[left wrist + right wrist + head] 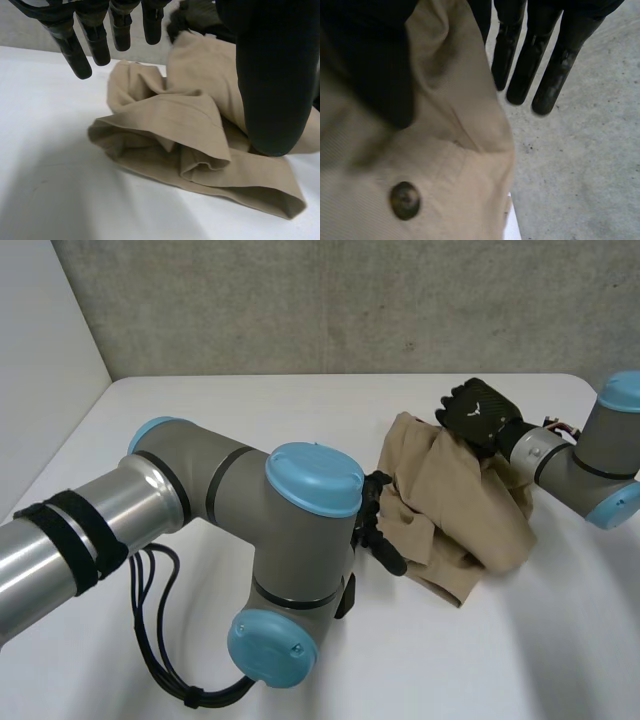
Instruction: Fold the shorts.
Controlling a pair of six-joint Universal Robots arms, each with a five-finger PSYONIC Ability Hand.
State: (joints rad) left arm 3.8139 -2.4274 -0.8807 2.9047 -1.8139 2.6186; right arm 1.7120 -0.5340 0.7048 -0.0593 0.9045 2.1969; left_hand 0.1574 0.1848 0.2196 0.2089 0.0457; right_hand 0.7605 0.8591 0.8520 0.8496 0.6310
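Head view: I count one pair of tan shorts [450, 505], crumpled on the white table [250, 410], right of centre. Two arms are in. The left arm [250, 510] fills the near left, and the left hand [382, 535] sits at the shorts' left edge. The right hand [478, 412] is at their far right edge, with cloth rising up to it.

Left wrist view: the left hand's fingers [97, 42] are straight and spread, clear of the cloth. Its thumb [275, 75] hangs over the heap; I can't tell if it touches. This hand is open, holding nothing.

Right wrist view: the right hand's thumb [375, 70] pinches a fold of cloth. The other fingers [525, 70] are straight beyond it. One dark button [405, 200] shows.
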